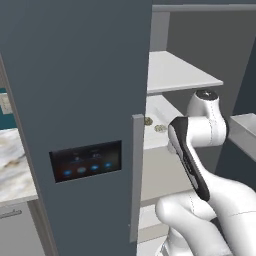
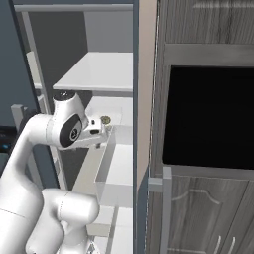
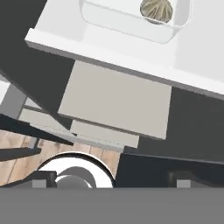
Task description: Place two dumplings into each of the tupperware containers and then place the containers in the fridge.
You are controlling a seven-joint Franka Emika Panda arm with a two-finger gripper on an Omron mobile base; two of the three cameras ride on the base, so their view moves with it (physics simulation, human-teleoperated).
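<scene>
Dumplings: one crimped tan dumpling (image 3: 157, 10) lies in a tupperware container (image 3: 109, 19) in the hand view; two small tan lumps (image 1: 148, 121) and (image 1: 160, 128) show on the middle shelf in the left base view, one (image 2: 105, 120) in the right base view.
Tupperware container: pale tray resting on a white fridge shelf (image 3: 109, 54), near the shelf's front edge.
Fridge: slate-grey door (image 1: 75, 75) stands open on the left, with a dark panel of blue lights (image 1: 86, 161) and a vertical grey handle (image 1: 136, 175); white shelves sit inside.
Gripper: fingers (image 3: 41, 179) spread wide apart, holding nothing, hanging in front of and above the shelf that carries the tray.
Arm: white links reach into the fridge opening.
</scene>
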